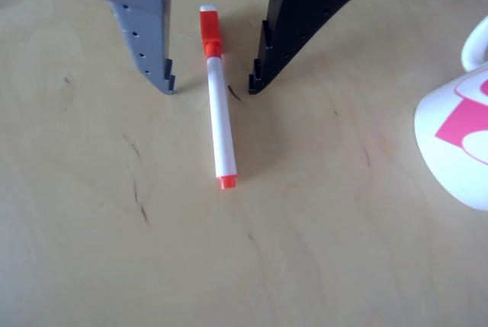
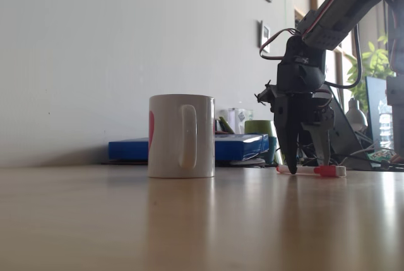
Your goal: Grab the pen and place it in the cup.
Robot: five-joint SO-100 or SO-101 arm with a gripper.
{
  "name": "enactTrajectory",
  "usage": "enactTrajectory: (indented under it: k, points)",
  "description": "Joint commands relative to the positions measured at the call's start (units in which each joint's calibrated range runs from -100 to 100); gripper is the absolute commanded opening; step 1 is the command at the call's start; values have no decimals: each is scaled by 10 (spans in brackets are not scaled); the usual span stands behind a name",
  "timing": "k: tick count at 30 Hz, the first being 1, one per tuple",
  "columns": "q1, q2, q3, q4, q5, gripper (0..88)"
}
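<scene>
I see the pen (image 1: 219, 106) flat on the table (image 1: 305, 251), between my tool's (image 1: 211, 84) spread fingertips, cup (image 1: 457, 144) well apart

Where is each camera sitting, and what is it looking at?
Other view: sits up by the gripper, looking down at the table; the grey and black fingers stand open on either side of the pen, with the cup at the right edge.
Fixed view: sits low at table height, looking sideways across the table; the arm reaches down with the gripper at the pen, right of the cup.
Both views share the pen, cup, gripper and table.
</scene>
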Motion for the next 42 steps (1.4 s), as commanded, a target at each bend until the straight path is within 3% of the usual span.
enactTrajectory:
  k: [1, 5, 21, 30, 42]
  points:
    - [5, 0, -19, -6, 0, 179]
    - [5, 0, -19, -6, 3, 9]
    - [6, -23, -10, 0, 3, 11]
    - [-8, -254, 48, 5, 5, 11]
    - [-208, -638, 67, 122, 5, 11]
